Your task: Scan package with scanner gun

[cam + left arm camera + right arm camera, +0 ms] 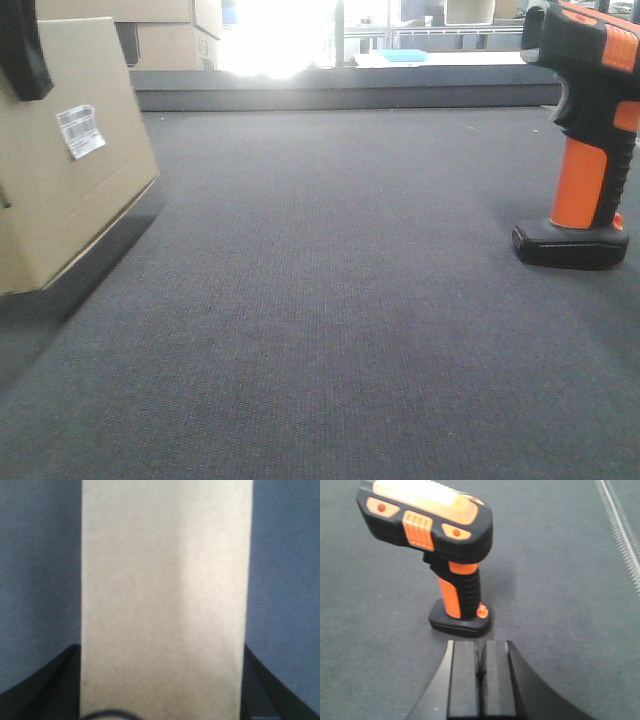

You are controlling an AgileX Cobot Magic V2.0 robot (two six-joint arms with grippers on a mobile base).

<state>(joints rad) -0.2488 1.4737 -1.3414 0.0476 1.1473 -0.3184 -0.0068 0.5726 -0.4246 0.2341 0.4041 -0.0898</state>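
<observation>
- Dark grey woven covering runs across the whole desk (330, 330), with a raised ledge (350, 95) at its far edge; stacked cardboard boxes (170, 35) and strong window glare lie beyond.
- We find the package (60, 190) at the left side of the desk, tilted over on one low edge. We cannot tell whether that edge touches the surface. Its white barcode label (80, 131) faces the open middle of the desk.
- We record the left tool (161, 650) as clamped on the package: in the left wrist view its black fingers (50, 685) bear on either side of the cardboard.
- We find the scanner gun (455, 580) at the right side, upright on its flat black base (460, 622), well apart from the package and held by nothing.
- We note the right tool (480, 652) just in front of that base, its pads pressed together on nothing.
- Assessment: the package is secured and its label presented, so that part appears done. In our judgement the right tool has yet to part, take the orange handle (457, 597), lift the scanner gun and aim it at the label. We see no sign of a scan and rate the task at an early stage.
</observation>
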